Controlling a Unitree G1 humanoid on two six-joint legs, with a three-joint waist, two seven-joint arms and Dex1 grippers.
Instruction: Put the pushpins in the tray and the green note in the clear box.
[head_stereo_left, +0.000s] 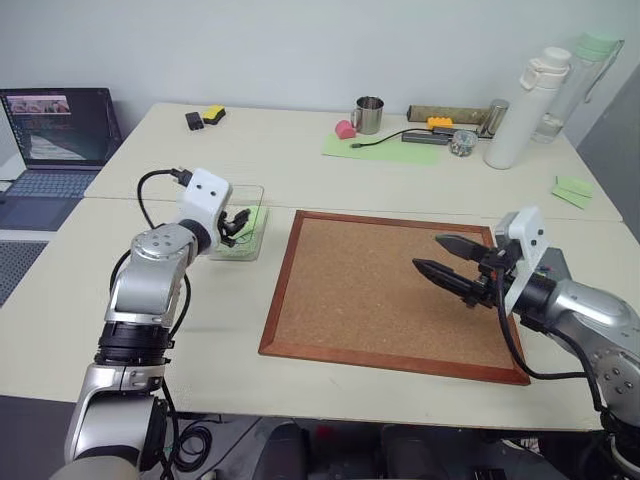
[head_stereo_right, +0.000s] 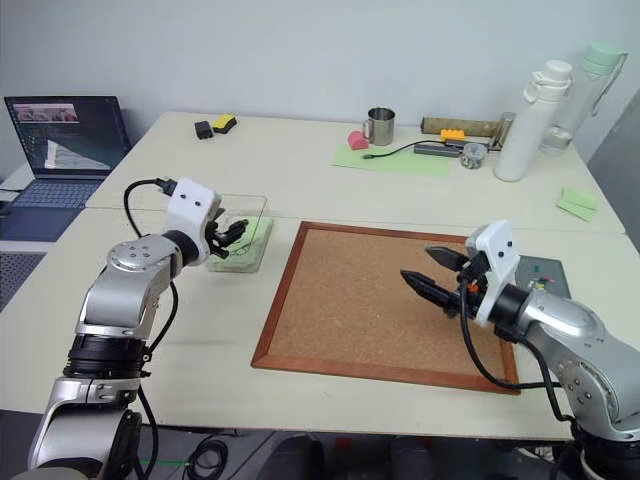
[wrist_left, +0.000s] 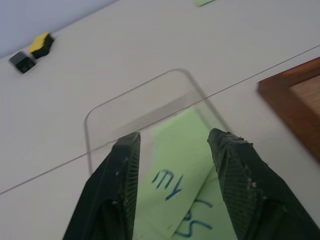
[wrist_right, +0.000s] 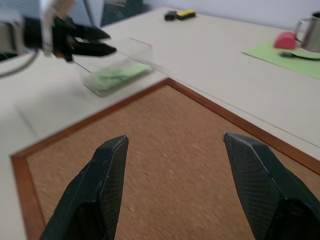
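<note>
Two claws work over a pale bench (head_stereo_left: 300, 180). Left of centre, the left claw (head_stereo_left: 238, 224) hangs with fingers apart above the clear box (head_stereo_left: 243, 235) holding the green note (wrist_left: 177, 165). Right claw (head_stereo_left: 440, 258), spread wide and empty, hovers over the corkboard (head_stereo_left: 370, 290).

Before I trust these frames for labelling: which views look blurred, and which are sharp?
Right wrist view: the left tool and clear box are smeared. Left wrist view: the note's handwriting reads crisply. Left eye view: the corkboard is sharp.
</note>
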